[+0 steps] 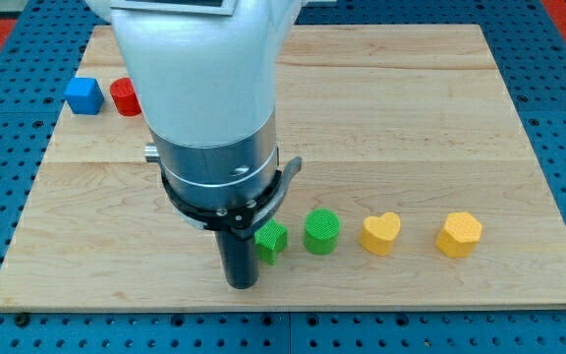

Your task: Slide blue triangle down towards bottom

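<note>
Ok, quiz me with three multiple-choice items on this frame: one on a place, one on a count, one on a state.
1. Where is the blue cube?
A. the view's top left
B. the view's bottom right
C. board centre

2. How many yellow blocks show?
A. one
B. two
C. four

3. My tip is:
A. beside the red block
B. beside the green star
C. hidden

A: it sits by the red block at the top-left corner.
B: a yellow heart and a yellow hexagon.
B: the green star is just to the tip's right; no blue triangle shows.

white arm (199,69), grey metal collar, black ring, dark rod
</note>
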